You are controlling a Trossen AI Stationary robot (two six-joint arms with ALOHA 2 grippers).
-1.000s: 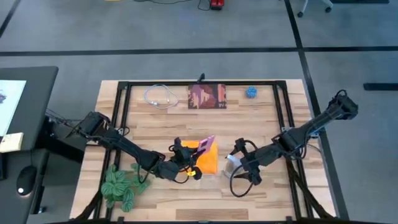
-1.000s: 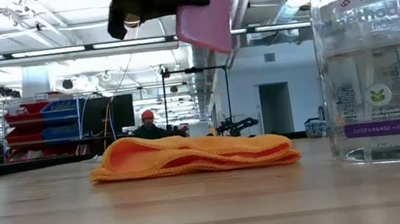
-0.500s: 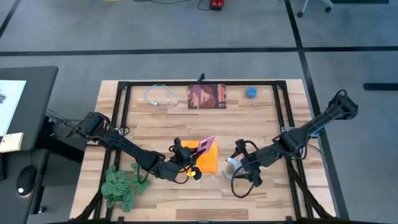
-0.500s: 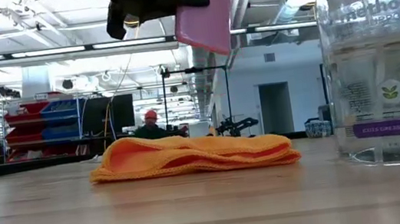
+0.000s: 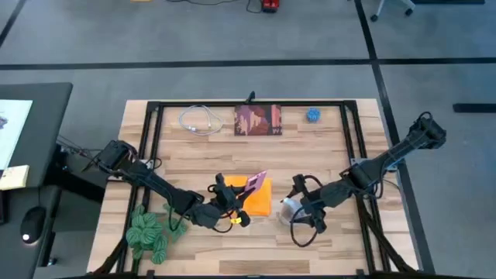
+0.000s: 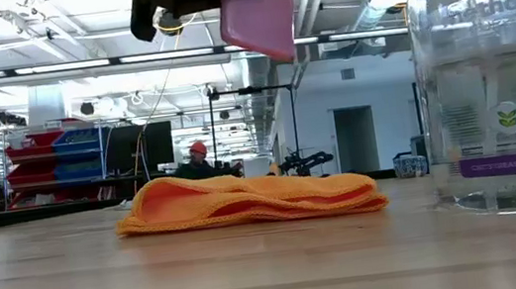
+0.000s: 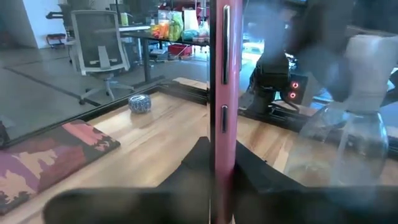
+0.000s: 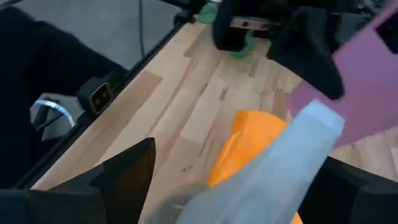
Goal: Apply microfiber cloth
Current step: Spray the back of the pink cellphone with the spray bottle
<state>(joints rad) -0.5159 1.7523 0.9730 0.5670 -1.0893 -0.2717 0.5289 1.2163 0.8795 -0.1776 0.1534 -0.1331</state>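
The orange microfiber cloth [image 5: 261, 199] lies bunched on the table's middle [image 6: 250, 199], with no gripper on it. My left gripper [image 5: 235, 201], at the cloth's left side, is shut on a pink smartphone [image 5: 256, 181] raised over the cloth [image 6: 260, 9]. My right gripper [image 5: 298, 208], to the right of the cloth, is shut on a clear spray bottle [image 6: 493, 74] that stands upright; its base is at table height. My left gripper pinches the smartphone's two flat faces between its fingers [image 7: 193, 169], at the phone's near end [image 7: 222, 149]. The fingers come slanting from the near left. The phone is lifted clear above the cloth, edge-on to the wrist camera. My right gripper has the spray bottle's upper part [image 8: 292, 155] between its two fingers [image 8: 124, 177], coming level from the table's right. The bottle stays upright. Its base [image 6: 505, 200] touches the table.
A dark red-brown printed square [image 5: 258, 120], a coiled white cable [image 5: 199, 120] and a small blue object [image 5: 312, 115] lie along the far edge. A green plant [image 5: 151, 231] sits at the near left. A black frame [image 5: 153, 128] borders the table.
My right gripper has carried the spray bottle a little toward the table's near edge, still upright. My left gripper has shifted slightly the same way with the smartphone, which stays raised over the cloth. The cloth has not moved.
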